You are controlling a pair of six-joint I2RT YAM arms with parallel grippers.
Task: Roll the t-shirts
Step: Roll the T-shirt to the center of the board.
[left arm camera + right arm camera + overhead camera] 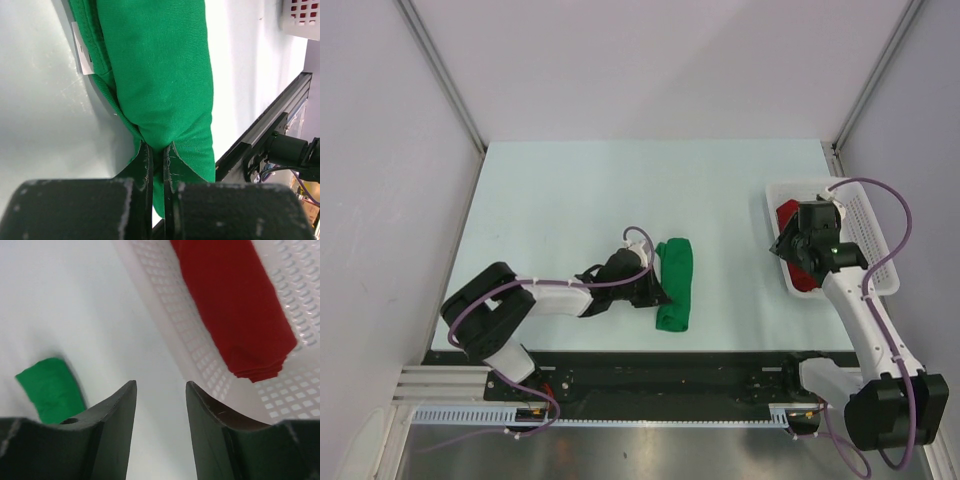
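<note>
The green t-shirt lies rolled in a long bundle on the table's middle, its white neck label showing at one end. My left gripper comes in from the left and is shut on a fold at the roll's edge, with cloth pinched between the fingertips. The red t-shirt rests as a compact roll inside the white mesh basket. My right gripper hovers open over the basket's left rim, with nothing between its fingers. The green roll's end shows off to its left.
The basket sits at the table's right edge, close to the side wall. A black rail with cables runs along the near table edge, just beyond the green roll. White walls enclose the table on the left, back and right.
</note>
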